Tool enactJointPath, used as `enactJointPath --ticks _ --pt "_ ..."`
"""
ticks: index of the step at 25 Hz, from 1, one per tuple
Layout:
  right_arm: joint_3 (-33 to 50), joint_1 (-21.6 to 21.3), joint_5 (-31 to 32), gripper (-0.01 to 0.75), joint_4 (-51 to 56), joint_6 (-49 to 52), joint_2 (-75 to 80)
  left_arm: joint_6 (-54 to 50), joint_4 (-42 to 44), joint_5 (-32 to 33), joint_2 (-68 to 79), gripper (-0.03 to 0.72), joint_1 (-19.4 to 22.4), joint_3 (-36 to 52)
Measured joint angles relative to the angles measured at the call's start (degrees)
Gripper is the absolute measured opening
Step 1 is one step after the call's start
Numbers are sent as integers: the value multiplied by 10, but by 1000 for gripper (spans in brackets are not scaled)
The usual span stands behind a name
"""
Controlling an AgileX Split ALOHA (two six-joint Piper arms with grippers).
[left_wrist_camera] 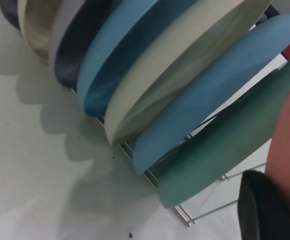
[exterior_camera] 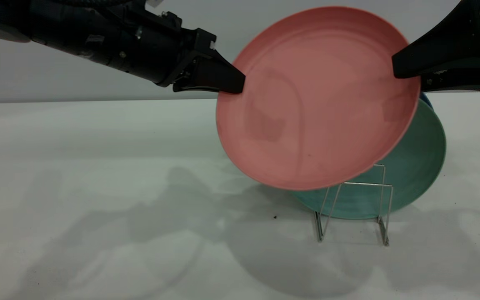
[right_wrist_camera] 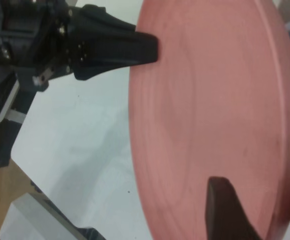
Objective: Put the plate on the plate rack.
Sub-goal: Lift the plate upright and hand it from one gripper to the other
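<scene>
Salmon plate (exterior_camera: 319,100) aloft above plate rack (exterior_camera: 354,204), clamped by left gripper (exterior_camera: 233,81), with right gripper (exterior_camera: 402,68) closing on opposite rim.

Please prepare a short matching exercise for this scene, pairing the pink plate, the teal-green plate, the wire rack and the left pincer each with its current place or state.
Things:
1. plate
2. teal-green plate
3. plate rack
4. left pincer

Places or states:
A. stands on the white table, front slot free
B. clamps the pink rim on the exterior view's left
C. held in the air, tilted, by the left pincer
D. leans in the rack, behind the pink one

The right pincer is closing on the opposite rim.

Pairs: 1-C, 2-D, 3-A, 4-B
</scene>
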Motion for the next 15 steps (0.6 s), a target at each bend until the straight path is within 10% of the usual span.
enactJointPath --ticks 10,15 --pt "0 0 0 332 0 0 2 17 -29 0 0 18 -30 0" --pt "0 0 -3 168 -6 -1 14 25 -37 7 0 18 -33 0"
